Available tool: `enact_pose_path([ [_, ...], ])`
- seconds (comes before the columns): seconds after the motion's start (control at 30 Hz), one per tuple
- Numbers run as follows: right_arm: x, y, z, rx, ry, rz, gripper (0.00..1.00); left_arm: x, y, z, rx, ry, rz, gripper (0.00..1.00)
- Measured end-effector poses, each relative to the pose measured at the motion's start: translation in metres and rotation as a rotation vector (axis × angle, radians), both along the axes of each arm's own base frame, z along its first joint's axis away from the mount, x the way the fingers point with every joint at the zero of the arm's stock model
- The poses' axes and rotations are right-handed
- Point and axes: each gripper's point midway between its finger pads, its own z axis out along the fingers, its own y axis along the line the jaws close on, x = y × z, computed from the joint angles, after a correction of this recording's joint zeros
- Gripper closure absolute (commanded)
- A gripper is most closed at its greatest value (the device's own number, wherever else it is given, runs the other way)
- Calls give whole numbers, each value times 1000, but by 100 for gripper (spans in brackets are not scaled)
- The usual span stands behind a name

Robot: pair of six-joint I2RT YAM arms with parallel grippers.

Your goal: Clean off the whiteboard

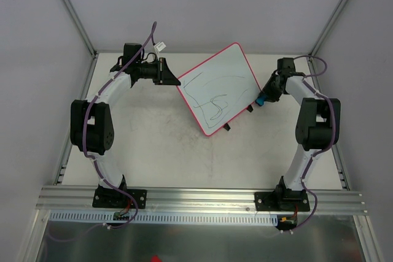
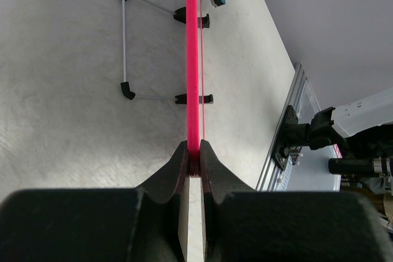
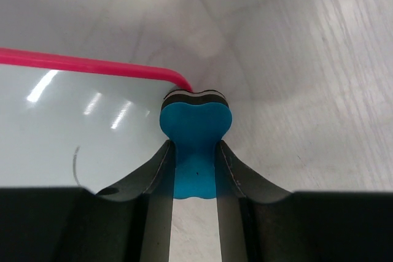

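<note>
Pale walls close in a white table (image 1: 159, 151), and the whiteboard (image 1: 221, 84) sits toward its far middle, turned at an angle, with dark scribbles (image 1: 212, 99) across it. Your left hand (image 1: 174, 79) is clenched on the pink rim at the board's left corner, probably to steady it against rubbing. Your right hand (image 1: 265, 95) is grasping the blue eraser (image 3: 195, 130), felt end at the board's right corner, seemingly ready to start wiping; whether it touches is unclear. No containers are in view.
</note>
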Motion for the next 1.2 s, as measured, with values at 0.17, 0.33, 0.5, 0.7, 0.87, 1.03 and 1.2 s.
enact_pose_path([
  [0.17,20,4,24,-13,-131,101,100,1,0,0,0,2,0,100],
  [0.33,35,8,40,-14,-210,167,100,1,0,0,0,3,0,100],
  [0.5,42,15,46,-17,-259,226,100,4,0,-1,0,6,1,100],
  [0.7,50,30,53,-9,-316,288,100,4,0,-1,1,5,1,100],
  [0.87,60,47,64,-15,-360,333,100,4,0,-1,1,6,1,100],
  [1.03,73,65,66,-34,-383,369,100,4,0,-1,1,10,4,100],
  [1.2,77,69,62,-69,-369,376,100,3,0,-1,-1,29,8,100],
])
